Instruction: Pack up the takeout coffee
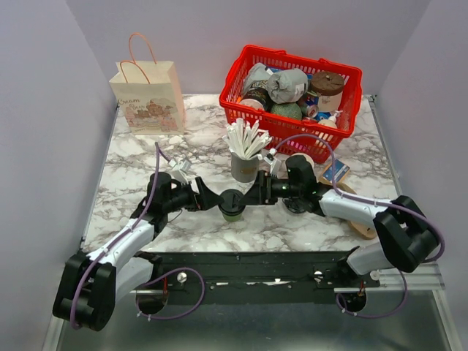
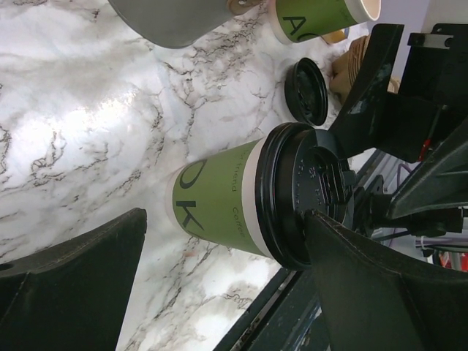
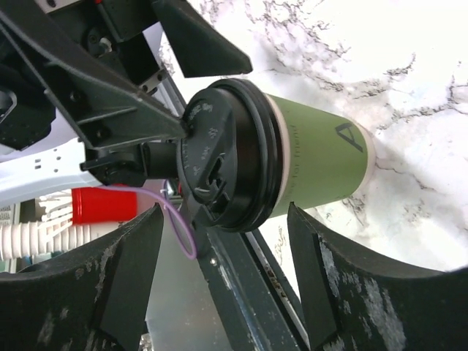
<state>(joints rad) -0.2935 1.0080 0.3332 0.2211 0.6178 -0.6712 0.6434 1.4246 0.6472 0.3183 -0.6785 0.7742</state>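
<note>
The takeout coffee, a olive-green paper cup with a black lid, stands upright on the marble table between my two grippers. My left gripper is open just left of the cup. In the left wrist view the cup sits just beyond the open gripper, and one fingertip is at the lid's rim. My right gripper is open just right of the cup. In the right wrist view the cup and its lid sit just past the open gripper.
A grey cup of white sticks stands right behind the coffee. A red basket of goods is at the back right and a paper bag at the back left. A lidless green cup and a loose black lid lie near the right arm.
</note>
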